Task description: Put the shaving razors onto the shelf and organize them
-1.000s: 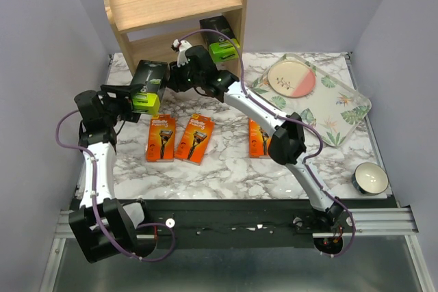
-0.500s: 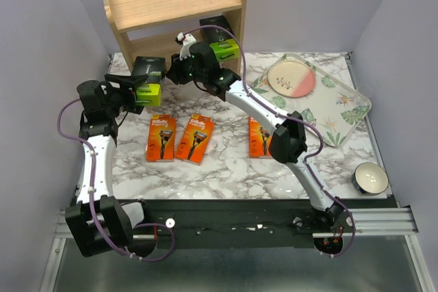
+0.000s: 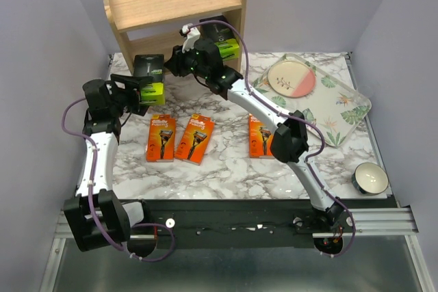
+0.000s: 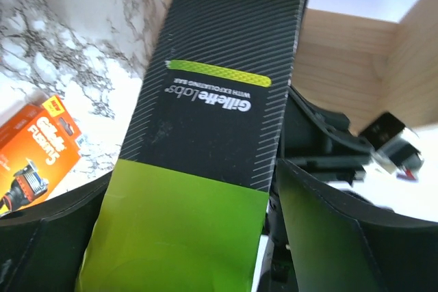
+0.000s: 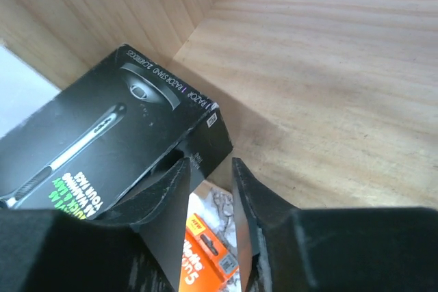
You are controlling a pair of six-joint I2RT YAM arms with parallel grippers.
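**Desk:** What is the left arm doing?

**Me:** I am holding a Gillette Labs pack (image 4: 205, 121) in the left gripper (image 3: 144, 89). The jaws are pinching the pack's lime-green end from both sides. Its dark end is pointing toward the wooden shelf (image 3: 174, 1), in front of the left half of the lower tier.

**Desk:** And the right arm?

**Me:** I am hovering the right gripper (image 5: 210, 165) at the mouth of the lower tier. Its jaws are standing slightly apart, and nothing is sitting between them. One finger is lying just beside the corner of the pack in my left gripper, though I cannot tell whether it is touching. A second dark pack is resting in the lower tier at the right end, near the side panel.

**Desk:** Where are the others?

**Me:** Two orange razor packs (image 3: 195, 138) are lying flat and side by side on the marble table (image 3: 226, 169), in front of the shelf. The third orange pack (image 3: 256, 135) is lying apart to their right, partly hidden under my right forearm. A floral tray (image 3: 342, 111) is sitting at the back right and carrying a pink plate (image 3: 291, 78). A small bowl (image 3: 369, 177) is standing near the front right corner.
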